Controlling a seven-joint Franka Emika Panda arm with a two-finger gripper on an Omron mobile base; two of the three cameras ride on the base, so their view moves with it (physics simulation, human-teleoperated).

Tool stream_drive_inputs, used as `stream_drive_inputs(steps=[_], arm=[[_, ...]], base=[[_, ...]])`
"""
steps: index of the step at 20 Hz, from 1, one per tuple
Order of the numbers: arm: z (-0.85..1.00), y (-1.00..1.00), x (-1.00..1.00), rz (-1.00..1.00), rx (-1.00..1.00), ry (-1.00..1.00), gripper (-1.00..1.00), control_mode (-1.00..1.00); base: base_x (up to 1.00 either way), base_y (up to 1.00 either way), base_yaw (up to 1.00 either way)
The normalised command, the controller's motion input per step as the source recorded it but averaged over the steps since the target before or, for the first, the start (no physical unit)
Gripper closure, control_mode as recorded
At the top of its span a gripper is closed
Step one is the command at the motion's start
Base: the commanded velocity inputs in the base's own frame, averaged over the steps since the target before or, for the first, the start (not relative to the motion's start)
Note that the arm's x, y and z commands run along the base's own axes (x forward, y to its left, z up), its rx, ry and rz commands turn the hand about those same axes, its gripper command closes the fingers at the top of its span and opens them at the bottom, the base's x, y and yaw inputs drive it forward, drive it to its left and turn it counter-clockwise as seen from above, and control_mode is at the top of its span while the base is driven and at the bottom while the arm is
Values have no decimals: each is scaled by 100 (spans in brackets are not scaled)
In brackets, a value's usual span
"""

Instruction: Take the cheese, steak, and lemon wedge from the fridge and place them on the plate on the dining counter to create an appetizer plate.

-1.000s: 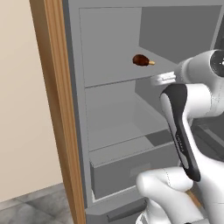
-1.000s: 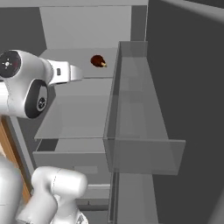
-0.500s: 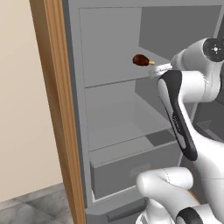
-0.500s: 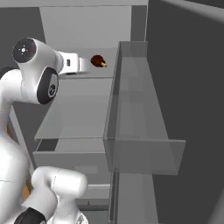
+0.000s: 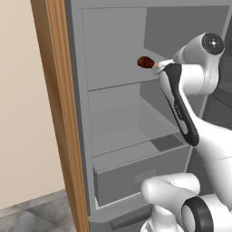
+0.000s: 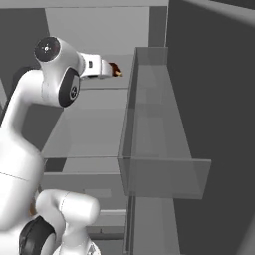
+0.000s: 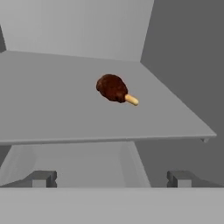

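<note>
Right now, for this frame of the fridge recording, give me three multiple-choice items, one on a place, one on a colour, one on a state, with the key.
1. Where does the steak lie?
A. On an upper shelf of the fridge
B. In the grey drawer at the bottom
C. On the floor beside the door

2. What colour is the steak?
A. Bright green
B. Dark reddish-brown with a pale stub at one end
C. White

3. How does the gripper stand?
A. Shut on the steak
B. Shut on nothing
C. Open, short of the steak

Key:
1 A: the hand view shows it resting on the flat grey shelf, and the left base view puts that shelf high in the fridge.
2 B: the hand view shows a dark red-brown lump with a light tip.
3 C: in the hand view the jaws stand wide apart, with the steak farther back on the shelf.
</note>
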Motion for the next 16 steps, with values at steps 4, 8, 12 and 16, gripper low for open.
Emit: stream_drive_inputs(steps=[4, 8, 12, 16], arm=[[0, -16, 38, 0, 0, 0, -100, -100], [0, -11, 37, 0, 0, 2, -100, -100], [-8, -1, 31, 0, 0, 3, -100, -100], [-9, 0, 31, 2, 0, 3, -100, -100]], base=[[0, 0, 0], [0, 0, 0], [0, 0, 0], [0, 0, 0]])
